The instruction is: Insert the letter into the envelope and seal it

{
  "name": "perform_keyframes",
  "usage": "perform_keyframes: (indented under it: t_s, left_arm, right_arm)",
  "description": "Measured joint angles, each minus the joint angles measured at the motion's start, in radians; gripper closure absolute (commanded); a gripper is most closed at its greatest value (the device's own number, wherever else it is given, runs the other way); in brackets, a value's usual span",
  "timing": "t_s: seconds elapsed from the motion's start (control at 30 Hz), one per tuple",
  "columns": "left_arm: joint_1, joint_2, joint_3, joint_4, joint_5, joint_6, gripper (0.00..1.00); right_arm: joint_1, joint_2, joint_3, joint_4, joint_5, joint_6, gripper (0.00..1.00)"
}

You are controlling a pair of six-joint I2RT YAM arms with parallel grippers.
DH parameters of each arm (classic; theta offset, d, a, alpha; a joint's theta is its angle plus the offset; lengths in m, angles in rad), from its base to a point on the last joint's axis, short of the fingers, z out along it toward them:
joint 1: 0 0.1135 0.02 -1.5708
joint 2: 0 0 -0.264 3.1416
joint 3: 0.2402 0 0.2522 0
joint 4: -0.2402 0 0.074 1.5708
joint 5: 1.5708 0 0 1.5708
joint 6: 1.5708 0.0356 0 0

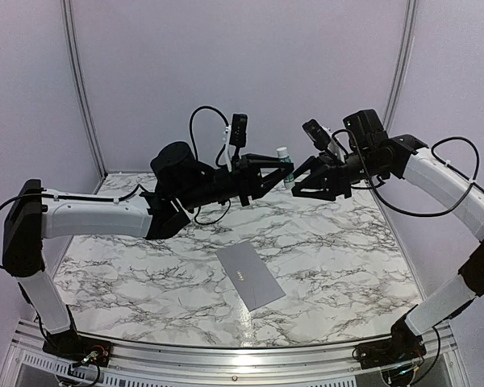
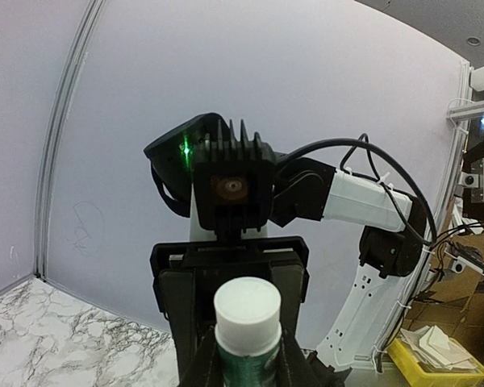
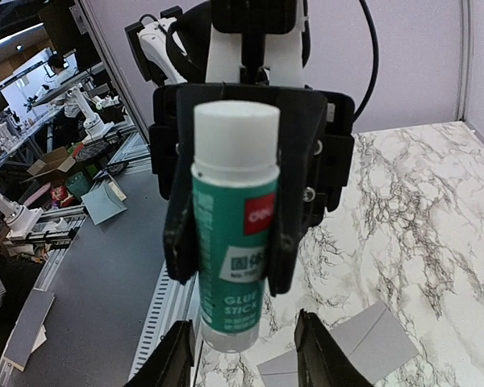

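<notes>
The grey envelope [image 1: 250, 276] lies flat on the marble table, front of centre; its corner also shows in the right wrist view [image 3: 371, 339]. The letter is out of view. High above the table's back half, my left gripper [image 1: 276, 171] is shut on a green-and-white glue stick [image 1: 284, 164], cap up [image 2: 247, 310]. My right gripper [image 1: 300, 182] faces it, open. Its fingertips [image 3: 319, 351] flank the stick's lower end [image 3: 234, 226] without touching. My left gripper's fingers [image 3: 286, 210] clamp the tube's sides.
White walls close the table at the back and both sides. An aluminium rail [image 1: 226, 359] runs along the near edge by the arm bases. A yellow bin [image 2: 431, 363] sits off the table on the right.
</notes>
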Motion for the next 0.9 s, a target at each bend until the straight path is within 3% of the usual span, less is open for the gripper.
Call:
perform_keyframes:
  t_s: [0.1, 0.27, 0.43, 0.53, 0.63, 0.73, 0.9]
  left_arm:
    - [0.0, 0.004, 0.002, -0.001, 0.0, -0.001, 1.0]
    - [0.0, 0.01, 0.005, 0.0, -0.002, -0.002, 1.0]
    - [0.001, 0.012, 0.005, 0.003, -0.006, -0.004, 1.0]
    - [-0.002, 0.012, 0.004, -0.002, -0.086, -0.005, 1.0]
    - [-0.029, 0.022, 0.001, -0.008, -0.276, 0.014, 1.0]
    - [-0.088, 0.071, 0.034, -0.007, -0.594, 0.043, 1.0]
    - [-0.131, 0.128, 0.102, -0.074, -0.825, 0.071, 1.0]
  right_arm:
    - [0.004, 0.0, 0.0, 0.003, -0.008, 0.01, 0.68]
    - [0.005, 0.0, 0.0, 0.012, -0.023, 0.027, 0.9]
    - [0.005, 0.001, 0.0, 0.022, -0.018, 0.059, 0.99]
    - [0.004, -0.001, 0.0, 0.059, 0.025, 0.104, 1.0]
    - [0.009, -0.02, -0.001, 0.122, 0.196, 0.175, 1.0]
    - [0.045, -0.051, -0.006, 0.149, 0.479, 0.256, 0.95]
    - [0.065, -0.069, -0.076, 0.224, 0.641, 0.367, 0.7]
